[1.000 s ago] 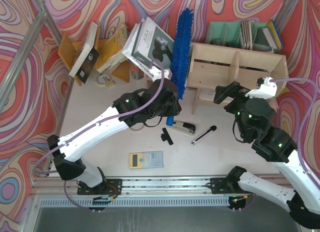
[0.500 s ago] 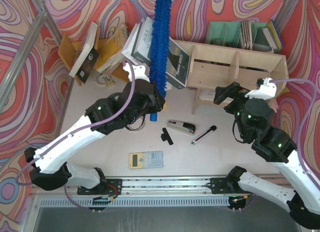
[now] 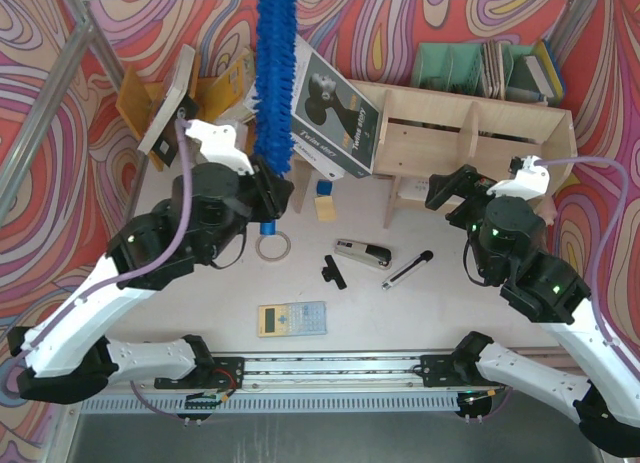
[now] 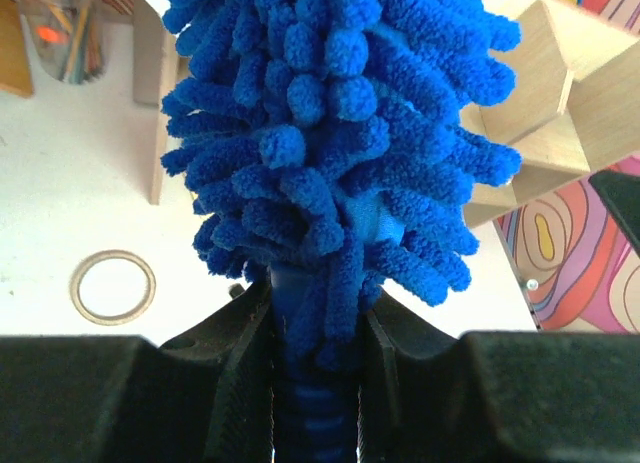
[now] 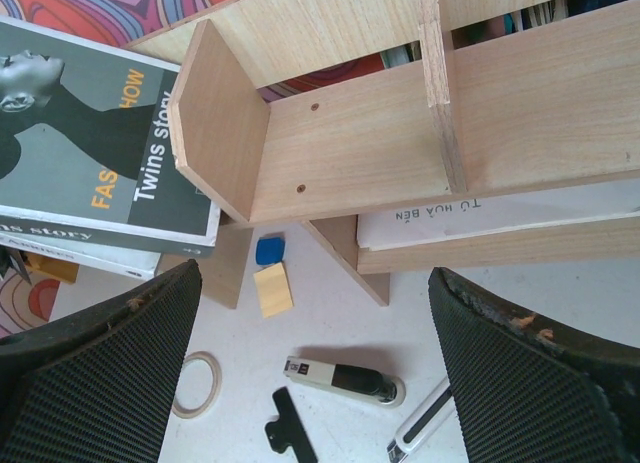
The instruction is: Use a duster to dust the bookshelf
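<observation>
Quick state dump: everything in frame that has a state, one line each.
duster, gripped at the handle, raised, clear of the bookshelf
left gripper, shut on the duster
right gripper, open, empty
bookshelf, upright on its legs, neither arm touching it
stapler, closed, lying flat
calculator, face up

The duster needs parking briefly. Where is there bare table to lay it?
Bare tabletop lies right of the calculator, nearer than the stapler and black clip. Crowded at the back, around the leaning book, small blocks and bookshelf.
</observation>
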{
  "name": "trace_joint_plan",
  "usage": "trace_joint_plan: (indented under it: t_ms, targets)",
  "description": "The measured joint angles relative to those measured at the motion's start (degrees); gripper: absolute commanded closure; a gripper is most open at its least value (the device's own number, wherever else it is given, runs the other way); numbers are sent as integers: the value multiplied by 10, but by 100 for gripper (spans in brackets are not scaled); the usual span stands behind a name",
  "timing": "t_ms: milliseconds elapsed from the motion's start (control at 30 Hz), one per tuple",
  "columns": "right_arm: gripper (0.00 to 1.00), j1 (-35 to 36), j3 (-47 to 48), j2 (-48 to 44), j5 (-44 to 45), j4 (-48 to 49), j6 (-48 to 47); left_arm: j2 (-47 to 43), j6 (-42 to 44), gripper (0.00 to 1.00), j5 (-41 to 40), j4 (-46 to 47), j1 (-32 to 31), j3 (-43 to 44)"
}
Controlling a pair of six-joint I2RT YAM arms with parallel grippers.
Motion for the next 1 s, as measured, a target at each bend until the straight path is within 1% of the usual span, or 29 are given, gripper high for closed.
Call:
trace_joint_plan:
  t_ms: [167, 300, 433, 733, 1000]
  targets:
    - [16, 0, 0, 0, 0, 0, 0, -36, 13, 100, -28, 5, 12, -19]
    - [16, 0, 0, 2, 0, 0, 0, -64, 11, 100, -54, 7, 18, -61]
    - [16, 0, 0, 9, -1, 0, 0, -74, 6, 100, -68, 13, 24, -100]
    - [16, 0, 0, 19, -5, 0, 0, -29, -23, 100, -66, 50, 36, -117]
    - [15, 0, 0, 19, -5, 0, 0, 24, -27, 100, -75, 68, 51, -102]
